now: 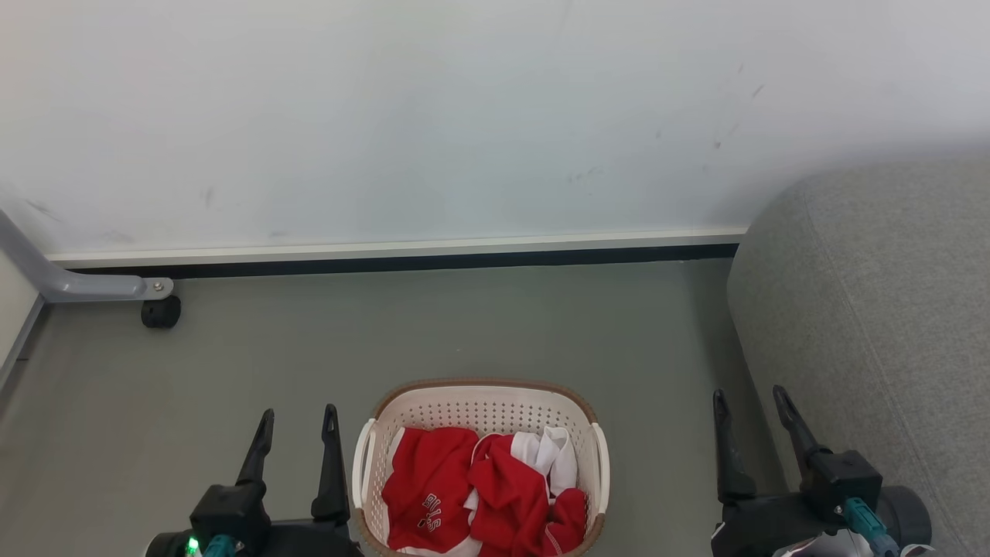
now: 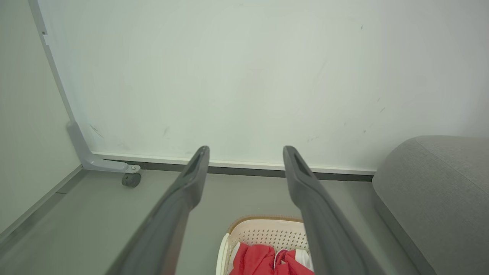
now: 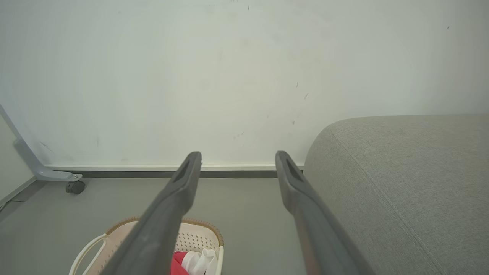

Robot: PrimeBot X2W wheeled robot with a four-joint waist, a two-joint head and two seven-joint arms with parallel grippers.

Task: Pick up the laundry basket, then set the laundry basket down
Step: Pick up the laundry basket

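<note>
Left claw [image 1: 298,411], lower left, and right claw [image 1: 749,393], lower right, both stand spread. Between them at bottom centre, the laundry basket [image 1: 479,406] sits on the floor [image 1: 464,325], just beside the left claw. White lettering on its red garment [image 1: 433,487] is upside down and unreadable.

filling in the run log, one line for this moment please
phase: pre-grasp | laundry basket: on floor, red clothes inside | left gripper: open, empty | right gripper: open, empty
</note>
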